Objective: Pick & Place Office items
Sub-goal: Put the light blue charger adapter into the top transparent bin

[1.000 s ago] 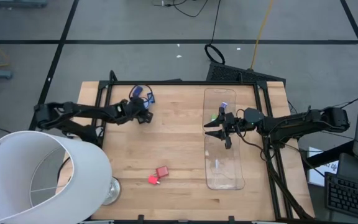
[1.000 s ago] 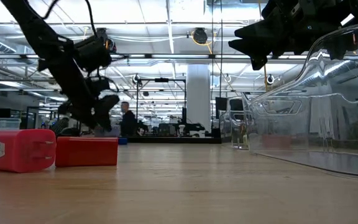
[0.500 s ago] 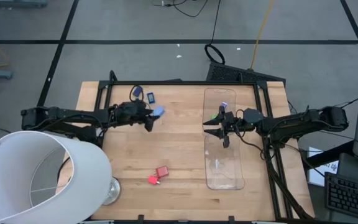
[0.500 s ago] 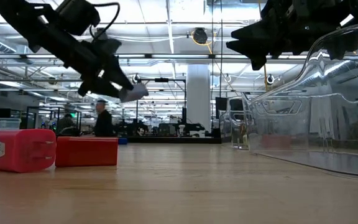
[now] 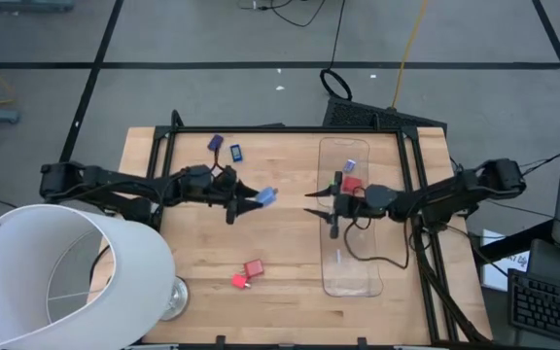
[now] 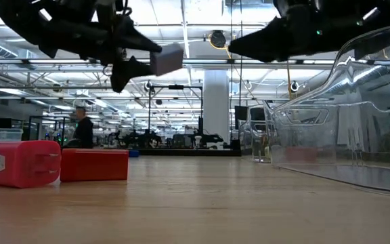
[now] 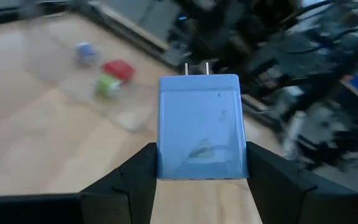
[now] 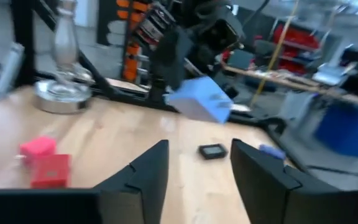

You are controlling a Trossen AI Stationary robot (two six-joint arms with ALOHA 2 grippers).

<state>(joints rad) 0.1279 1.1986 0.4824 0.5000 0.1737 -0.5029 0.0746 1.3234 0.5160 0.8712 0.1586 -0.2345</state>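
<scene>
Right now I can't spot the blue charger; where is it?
High view: the blue charger is between the left fingers, mid-table, left of the tray.

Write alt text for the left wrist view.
The left claw grips a light blue plug adapter, prongs pointing away, above the wooden table. Beyond it, blurred, small red, green and blue pieces lie in a clear tray.
</scene>
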